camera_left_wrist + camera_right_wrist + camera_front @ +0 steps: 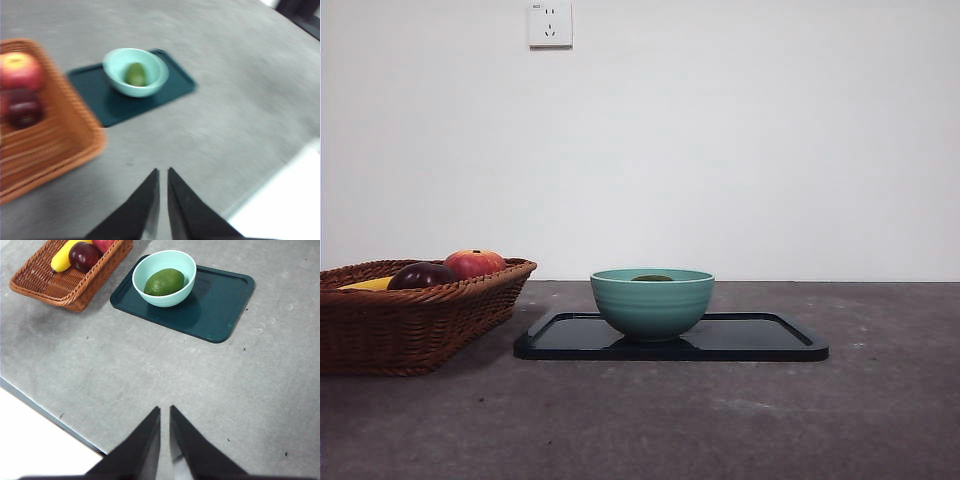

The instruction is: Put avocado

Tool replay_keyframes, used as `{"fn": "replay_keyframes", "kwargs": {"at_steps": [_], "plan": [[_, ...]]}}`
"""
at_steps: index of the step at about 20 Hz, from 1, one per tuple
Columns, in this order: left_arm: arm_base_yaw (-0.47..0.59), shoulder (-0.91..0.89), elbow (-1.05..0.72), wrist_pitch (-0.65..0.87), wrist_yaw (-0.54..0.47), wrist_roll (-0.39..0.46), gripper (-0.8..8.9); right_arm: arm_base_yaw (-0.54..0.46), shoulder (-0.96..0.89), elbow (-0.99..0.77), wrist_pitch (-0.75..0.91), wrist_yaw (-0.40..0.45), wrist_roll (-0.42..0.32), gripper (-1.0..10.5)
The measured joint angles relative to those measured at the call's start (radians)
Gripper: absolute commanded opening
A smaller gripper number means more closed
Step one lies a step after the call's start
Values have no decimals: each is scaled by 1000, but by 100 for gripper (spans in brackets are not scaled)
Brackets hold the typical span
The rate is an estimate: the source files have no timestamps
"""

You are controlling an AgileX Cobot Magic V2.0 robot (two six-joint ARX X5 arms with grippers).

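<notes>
The avocado (pixel 164 282) lies inside the teal bowl (pixel 164 277), which stands on the dark tray (pixel 220 310) beside the wicker basket (pixel 60 285), well ahead of both sets of jaws. Left gripper (pixel 163 176) and right gripper (pixel 165 413) are each clenched on nothing above the table (pixel 150 370)

One avocado (pixel 164 282) lies in one teal bowl (pixel 162 265), on one dark tray (pixel 220 310). One wicker basket (pixel 47 287) holds one banana (pixel 61 259), one dark purple fruit (pixel 83 255) and, seemingly, one red fruit (pixel 473 263).
</notes>
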Motion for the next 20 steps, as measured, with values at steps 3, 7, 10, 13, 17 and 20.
{"fn": "replay_keyframes", "kwargs": {"at_steps": [3,7,10,13,17,20], "plan": [[210,0,0,2,-1,16,24,0,0,0,0,0,0,27],[532,-10,-35,113,-4,187,24,0,0,0,0,0,0,27],[718,-61,-187,293,-4,280,24,0,0,0,0,0,0,27],[807,-141,-392,453,-4,303,24,0,0,0,0,0,0,27],[812,-256,-633,500,-4,304,24,0,0,0,0,0,0,27],[811,-319,-755,546,-1,298,24,0,0,0,0,0,0,27]]}}
